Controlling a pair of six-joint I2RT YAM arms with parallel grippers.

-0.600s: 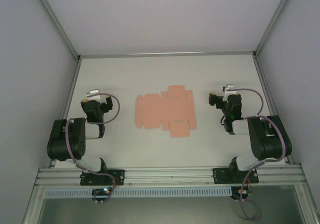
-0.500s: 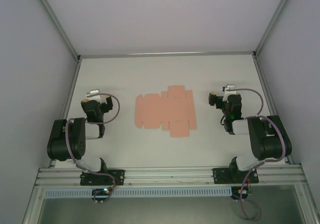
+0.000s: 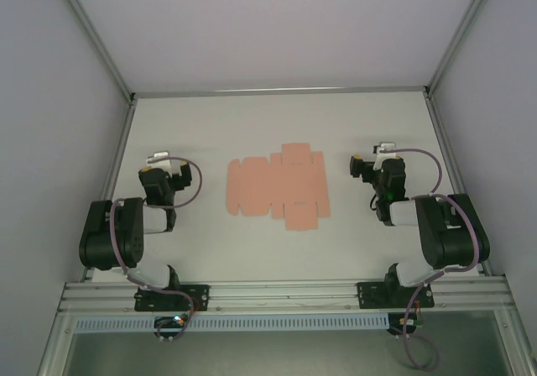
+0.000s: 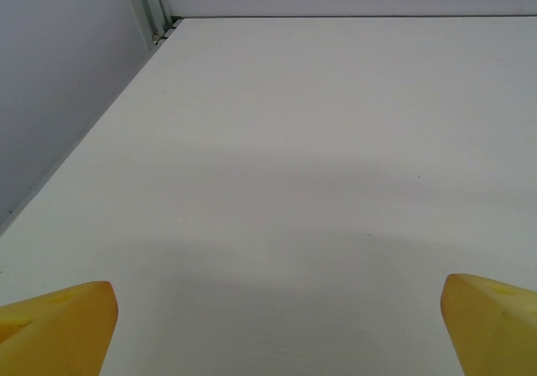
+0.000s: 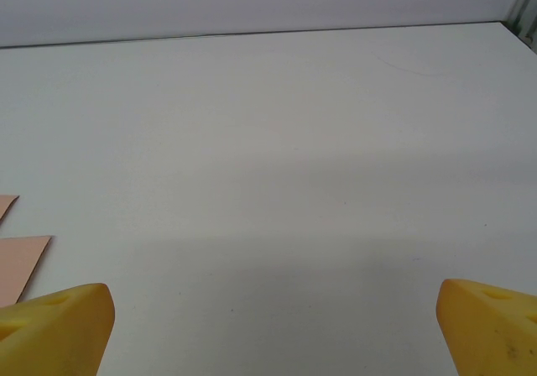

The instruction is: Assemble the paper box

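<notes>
Top view, paper box [image 3: 277,187]: lay flat on the surface [image 3: 252,124] as a die-cut sheet with its tabs spread and nothing folded; sat between the two sets of jaws and well apart from each, probably so that either arm could reach it.
Top view, left jaws: rested low over the surface, out to the left of the sheet; touched nothing.
Top view, right jaws: rested out to the right of the sheet, about level with its far half; likewise touched nothing.
Left wrist view, left fingertips [image 4: 54,330]: stood spread wide at the two lower corners, released, with bare surface between and ahead of them; no card within the jaws.
Right wrist view, right fingertips [image 5: 54,330]: spread just as wide, released and empty.
Right wrist view, paper box [image 5: 21,267]: caught as a pink corner off to the left of the jaws and slightly ahead, not between them.
Step in hand: judged as the very start, with no panel raised and no tab tucked.
Reason for the stance: jaws kept wide and clear on either side, likely to leave the sheet open to an approach from both sides.
Next move: would call for getting under a panel edge; thin card lying flat judged awkward to lift.
</notes>
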